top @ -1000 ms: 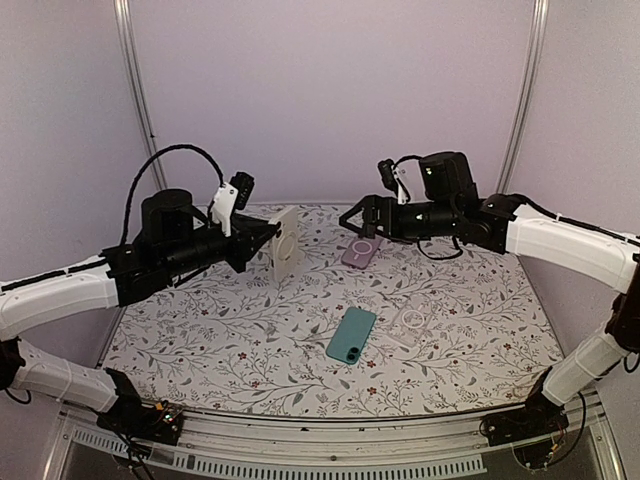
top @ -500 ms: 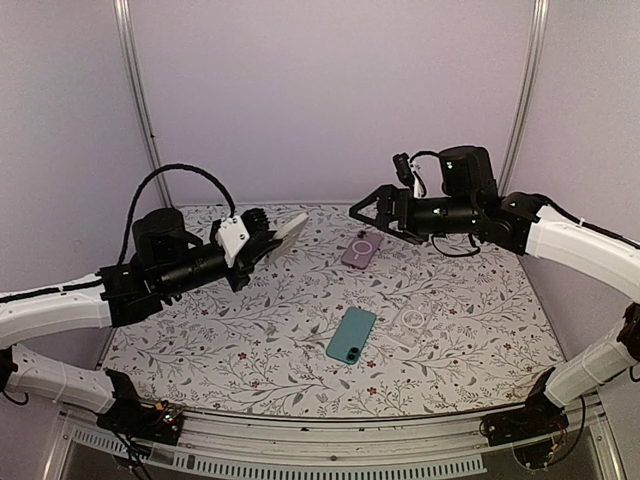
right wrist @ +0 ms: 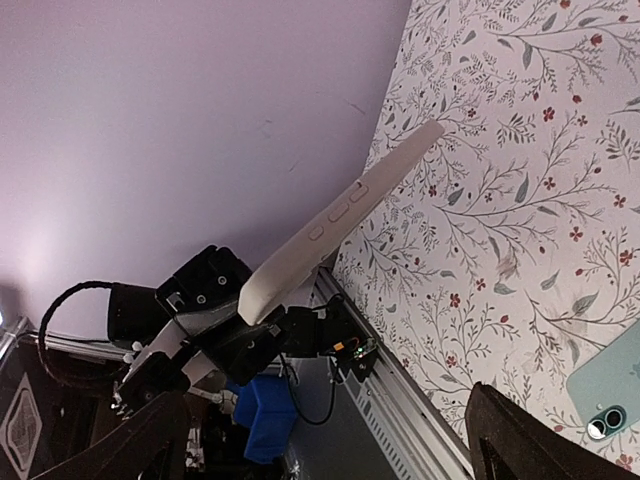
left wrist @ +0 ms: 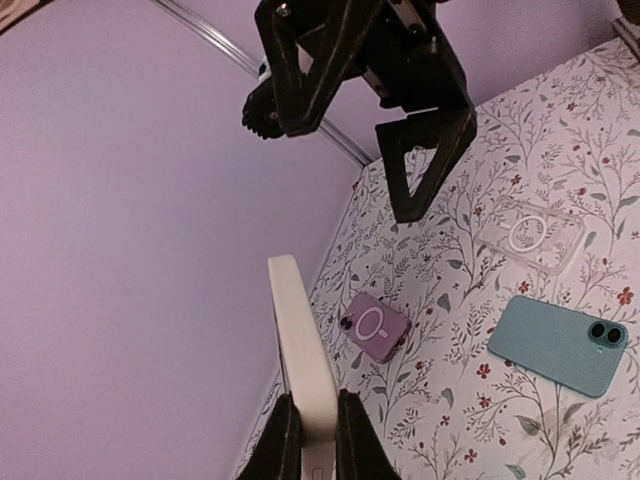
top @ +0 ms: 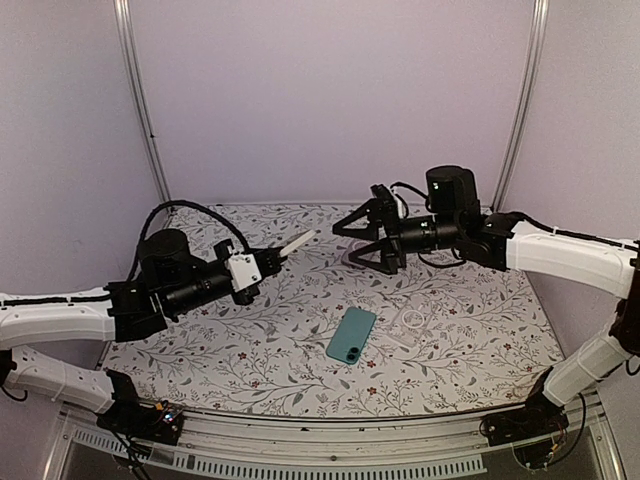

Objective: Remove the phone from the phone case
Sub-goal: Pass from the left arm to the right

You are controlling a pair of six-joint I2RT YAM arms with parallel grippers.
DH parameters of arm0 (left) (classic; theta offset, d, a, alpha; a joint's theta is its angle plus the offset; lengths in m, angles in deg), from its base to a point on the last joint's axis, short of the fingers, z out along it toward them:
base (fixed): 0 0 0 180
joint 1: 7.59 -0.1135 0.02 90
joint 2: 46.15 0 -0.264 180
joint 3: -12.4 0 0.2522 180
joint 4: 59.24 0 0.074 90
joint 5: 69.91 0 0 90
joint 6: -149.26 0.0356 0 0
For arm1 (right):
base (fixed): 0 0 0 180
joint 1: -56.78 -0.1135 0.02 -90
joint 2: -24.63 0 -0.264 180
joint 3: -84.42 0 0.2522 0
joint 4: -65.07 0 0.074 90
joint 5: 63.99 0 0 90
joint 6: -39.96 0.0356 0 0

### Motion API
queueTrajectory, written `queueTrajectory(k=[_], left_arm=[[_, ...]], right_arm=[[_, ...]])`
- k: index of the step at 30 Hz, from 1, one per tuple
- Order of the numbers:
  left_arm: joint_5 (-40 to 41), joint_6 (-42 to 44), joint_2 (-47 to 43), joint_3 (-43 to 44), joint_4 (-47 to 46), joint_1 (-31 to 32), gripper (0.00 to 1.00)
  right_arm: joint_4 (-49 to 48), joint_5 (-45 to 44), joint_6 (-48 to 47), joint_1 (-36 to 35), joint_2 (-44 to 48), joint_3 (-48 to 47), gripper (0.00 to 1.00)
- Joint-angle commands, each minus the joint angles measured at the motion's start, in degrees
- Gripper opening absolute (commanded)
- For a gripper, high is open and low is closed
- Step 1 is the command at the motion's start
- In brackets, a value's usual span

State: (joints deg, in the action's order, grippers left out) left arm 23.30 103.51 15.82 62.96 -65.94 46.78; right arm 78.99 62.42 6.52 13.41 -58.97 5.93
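Above the bench (top: 250, 345) my left pincer (top: 268, 262) clamps the cased phone (top: 297, 242); my open right pincer (top: 345, 247) should pinch its free end.

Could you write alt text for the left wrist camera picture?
The left gripper is shut on a cream cased phone, edge-on above a floral table. The open right gripper hangs beyond; a purple phone, a teal phone and a clear case lie below.

The cream-cased phone (top: 297, 243) is clamped at one end between the closed fingers of the left hand (top: 271, 261), held clear of the counter (top: 250, 345). It is seen edge-on and slopes upward away from the hand. Side buttons show along one long edge.
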Motion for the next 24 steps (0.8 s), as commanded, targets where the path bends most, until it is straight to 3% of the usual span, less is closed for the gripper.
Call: queueTrajectory(k=[1,10,24], left_arm=[[-0.1,5.4,-1.0,-0.1,-5.4,2.2,0.00],[3.7,14.4,1.4,0.0,-4.1,7.9,0.00],[8.8,20.2,5.9,0.3,-5.6,10.2,0.00]], right_arm=[[-6.6,5.7,7.5,-1.9,-3.7,-1.6,0.99],[-8.2,5.7,11.3,-4.3,-8.4,-3.6,0.92],[-10.3,5.3,13.9,-5.5,-7.2,-1.3,0.52]])
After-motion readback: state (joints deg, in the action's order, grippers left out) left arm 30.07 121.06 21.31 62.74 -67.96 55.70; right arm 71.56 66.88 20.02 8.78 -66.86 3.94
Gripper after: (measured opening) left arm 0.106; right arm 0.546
